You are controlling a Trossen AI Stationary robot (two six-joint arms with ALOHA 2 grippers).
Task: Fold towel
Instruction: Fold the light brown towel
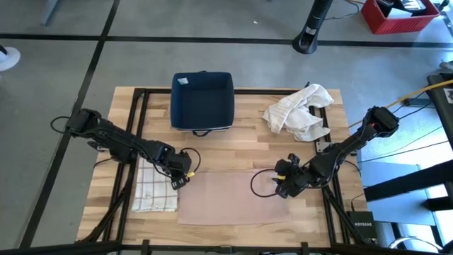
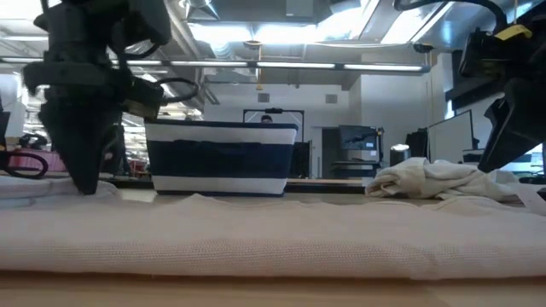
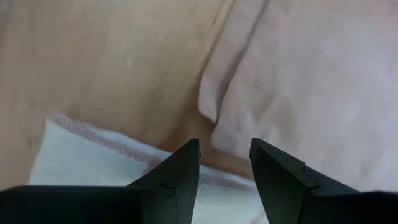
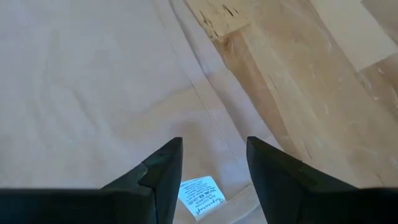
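Observation:
A pale pink towel (image 1: 233, 200) lies spread flat on the near middle of the wooden table. My left gripper (image 1: 181, 178) stands open, pointing down over the towel's far left corner (image 3: 210, 111). Its fingers (image 3: 180, 171) are above the gap between that corner and a folded white checked towel (image 1: 156, 190). My right gripper (image 1: 282, 185) stands open over the pink towel's right edge (image 4: 205, 106). A white label (image 4: 200, 194) shows between its fingers. I see no cloth between either pair of fingers.
A dark blue basket (image 1: 203, 101) stands at the far middle of the table. A crumpled white cloth (image 1: 301, 113) lies at the far right. The folded checked towel, with a red-striped edge (image 3: 112, 140), lies beside the pink towel's left edge. Black frame bars (image 1: 127, 142) run along the table's sides.

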